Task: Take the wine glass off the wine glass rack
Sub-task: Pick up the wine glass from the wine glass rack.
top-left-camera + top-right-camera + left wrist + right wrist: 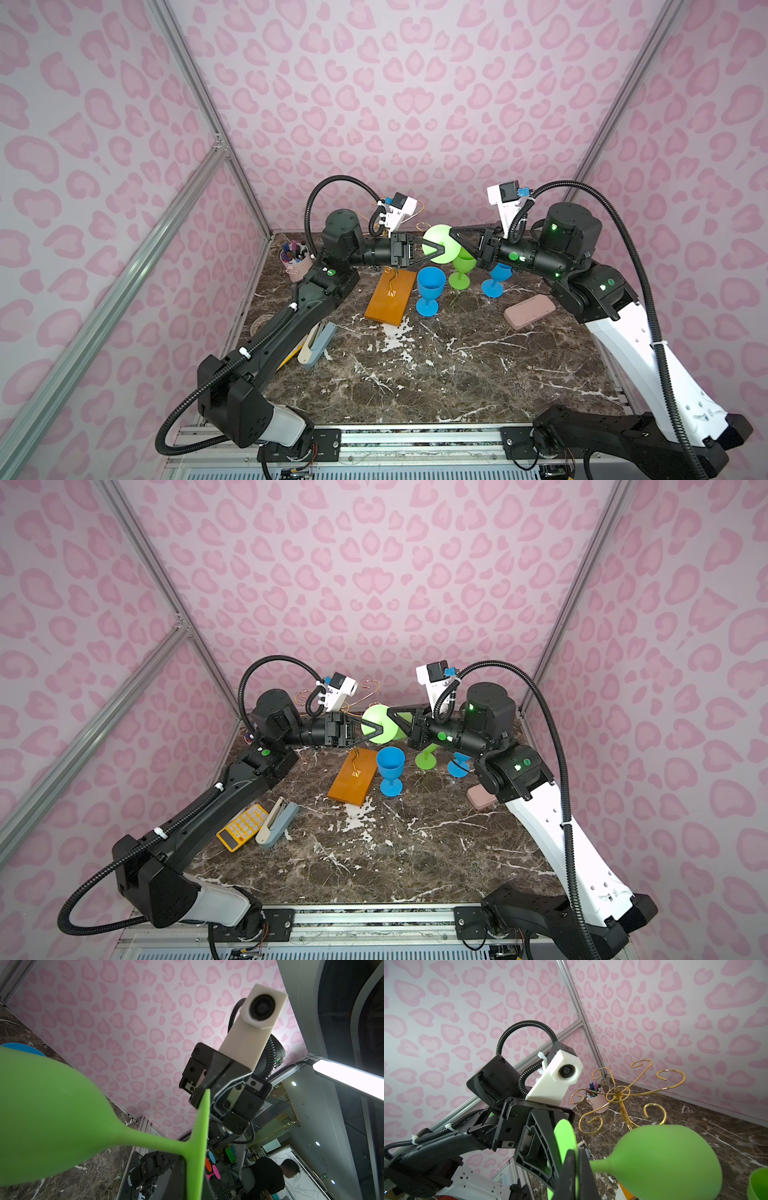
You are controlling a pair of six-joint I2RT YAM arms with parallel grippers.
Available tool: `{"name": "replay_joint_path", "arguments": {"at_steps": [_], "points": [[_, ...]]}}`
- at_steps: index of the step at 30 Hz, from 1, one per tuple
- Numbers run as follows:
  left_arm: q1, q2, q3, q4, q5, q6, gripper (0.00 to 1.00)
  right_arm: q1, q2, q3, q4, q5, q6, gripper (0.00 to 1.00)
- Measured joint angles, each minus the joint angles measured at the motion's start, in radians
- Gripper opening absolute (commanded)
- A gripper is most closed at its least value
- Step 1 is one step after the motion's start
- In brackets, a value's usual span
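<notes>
Both top views are showing the wine glass (434, 237) (376, 717), a green one, hanging in the air at upper centre of the frame above the far part of the marble tabletop (457, 374), with the two arms reaching in from either side to meet at it. The left tool (439, 251) is sitting closed on the glass's round foot, its tips coming together across the green disc. The right tool (455, 235) is likewise clamping shut on that same foot from the opposite side. In the left wrist view the glass (52, 1115) is lying with its stem about level, its bowl filling the left half of the frame and its foot standing edge-on at lower centre, while the right tool's fingers (209, 1080) are pinching the foot's upper edge. In the right wrist view the bowl is swelling across the lower right. The wine glass rack (616, 1093) is standing behind it at centre right, its gold scroll arms apart from the glass. In both top views the rack's orange-brown base (388, 303) (353, 779) is lying on the tabletop just below and left of the held glass. A blue glass (430, 291) is standing upright just right of that base. A second green glass (460, 272) is standing further right, partly under the right arm.
</notes>
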Motion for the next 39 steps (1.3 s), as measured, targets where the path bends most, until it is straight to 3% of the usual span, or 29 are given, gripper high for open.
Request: {"name": "replay_joint_path", "arguments": {"at_steps": [39], "points": [[-0.037,0.050,0.032,-0.002,0.013,-0.029,0.04,-0.049,-0.079,-0.120,0.046,0.027,-0.002,0.00]]}}
